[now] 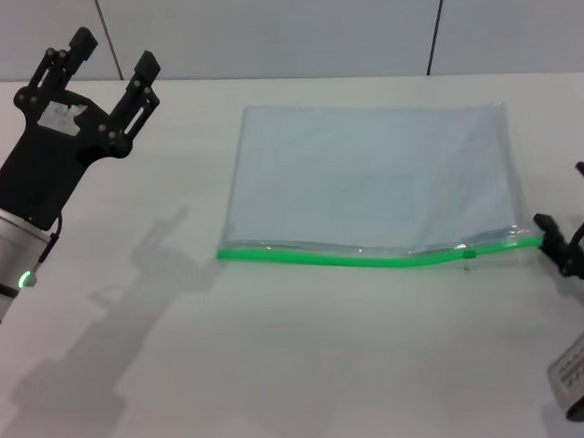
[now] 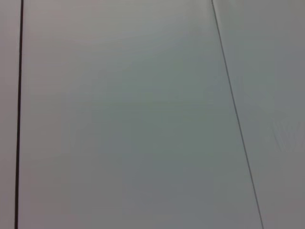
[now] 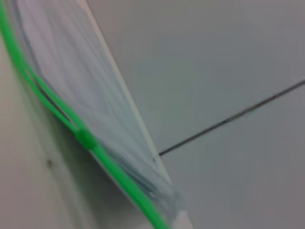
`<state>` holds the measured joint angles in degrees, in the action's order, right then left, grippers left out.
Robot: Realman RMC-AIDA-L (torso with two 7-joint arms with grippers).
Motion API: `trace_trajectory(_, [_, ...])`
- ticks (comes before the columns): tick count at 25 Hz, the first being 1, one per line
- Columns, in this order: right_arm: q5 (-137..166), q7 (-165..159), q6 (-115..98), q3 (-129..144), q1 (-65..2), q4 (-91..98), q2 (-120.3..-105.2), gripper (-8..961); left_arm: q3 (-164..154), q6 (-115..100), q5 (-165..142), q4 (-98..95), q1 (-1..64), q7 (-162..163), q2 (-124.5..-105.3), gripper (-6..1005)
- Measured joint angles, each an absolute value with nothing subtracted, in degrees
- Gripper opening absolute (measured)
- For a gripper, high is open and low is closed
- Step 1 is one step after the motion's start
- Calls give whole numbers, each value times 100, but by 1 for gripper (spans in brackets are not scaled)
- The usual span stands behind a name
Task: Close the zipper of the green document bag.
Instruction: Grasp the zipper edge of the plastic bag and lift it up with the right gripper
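White table (image 1: 283, 380) fills the head view, grey panelled wall (image 1: 288, 24) behind it; green document bag (image 1: 369, 178) lies flat mid-table toward the right, translucent pale blue-grey, its green edge on the long side nearest the robot; the zipper (image 1: 355, 258) runs along that edge as a bright green strip, slightly wavy, with the tiny dark green slider (image 1: 469, 255) sitting near the right end, a short stretch of strip left beyond it; in the right wrist view the bag (image 3: 81, 81) and zipper (image 3: 52, 102) cross the frame diagonally, slider (image 3: 86, 138) showing as a small green lump on the strip; left arm is raised at the left side, well apart from the bag, forearm angled up and away from the robot, left gripper (image 1: 113, 63) up in the air with fingers spread wide, holding nothing; left wrist view shows only wall panels; right gripper (image 1: 571, 222) sits low at the right edge, just beside the zipper's right end, one dark fingertip (image 1: 549, 229) at the strip's tip, jaws parted, cannot tell if it actually touches the strip.
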<state>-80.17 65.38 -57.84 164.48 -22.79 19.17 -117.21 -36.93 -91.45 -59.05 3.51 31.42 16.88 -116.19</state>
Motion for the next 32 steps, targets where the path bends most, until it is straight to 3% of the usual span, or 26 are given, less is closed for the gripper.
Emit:
trace_trajectory(17, [-7960,7772,-5468,16480,-2379,2622,-11725,847,-3691,-9083,-5897,349,3144,1686,-11621,678])
trace_trajectory(32, [-7918,7922,-5095,16480,-2585,2760,-11724,748,-3691,-9088,-5897,358,3151,1687,-11619,665])
